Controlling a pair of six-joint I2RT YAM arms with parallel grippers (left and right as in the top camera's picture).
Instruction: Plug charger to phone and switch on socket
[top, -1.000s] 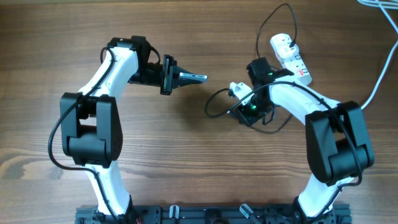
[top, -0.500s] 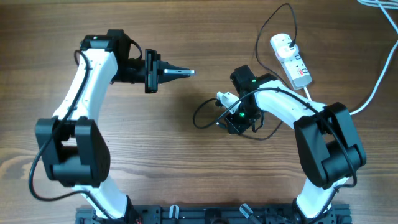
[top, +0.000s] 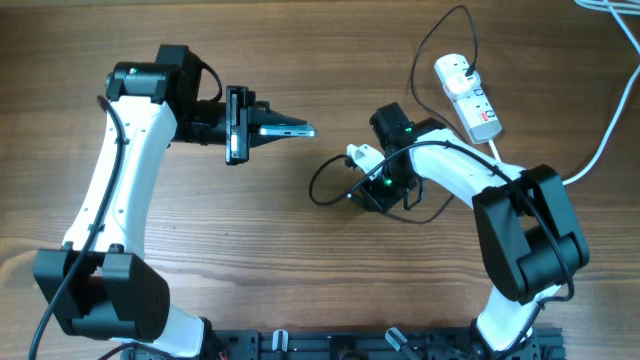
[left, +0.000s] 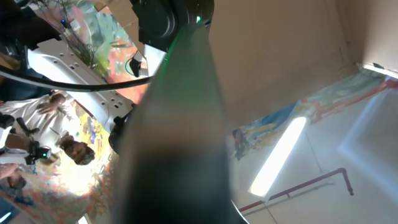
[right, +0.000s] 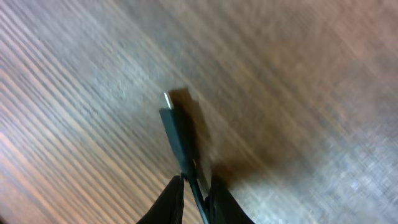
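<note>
1. Our left tool (top: 266, 130) is pressed tight on the phone (top: 293, 129), holding it edge-on above the desk (top: 250, 260).
2. Our right tool (right: 194, 184) stands part open around the charger (right: 180, 138) just behind its end connector, close over the wood.
3. Slack cable loops on the desk beside that tool.
4. The power strip (top: 468, 97) lies far right, well apart from the phone.

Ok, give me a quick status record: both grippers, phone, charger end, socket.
left gripper: shut on the phone, which is edge-on to the overhead camera
right gripper: part open around the charger cable, just behind the connector
connector: bare and not in the phone, with a clear gap between the two
socket: far right of the table, white adapter plugged in
socket switch: too small to tell
</note>
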